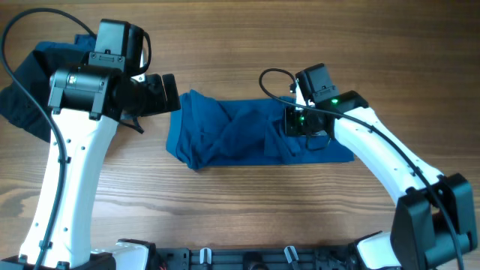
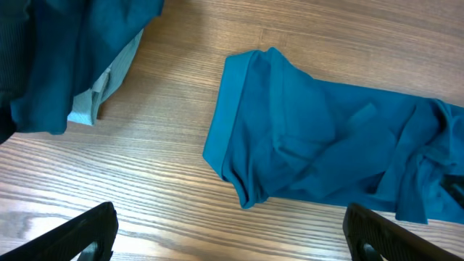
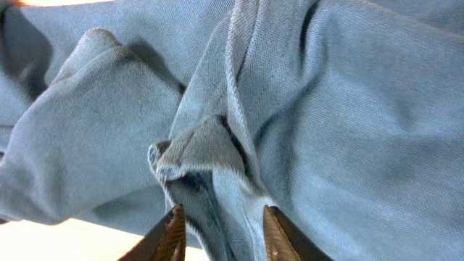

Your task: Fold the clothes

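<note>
A mid-blue T-shirt-like top lies crumpled in a wide band across the middle of the table; it also shows in the left wrist view. My left gripper is open and empty, hovering just left of the top's left edge, fingers wide apart. My right gripper is above the right part of the top. In the right wrist view its fingers are still apart, closing above a raised fold with a hem of the blue fabric.
A pile of other dark blue and near-black clothes lies at the far left, partly under the left arm; one shows a grey lining. Bare wooden tabletop lies in front of the top.
</note>
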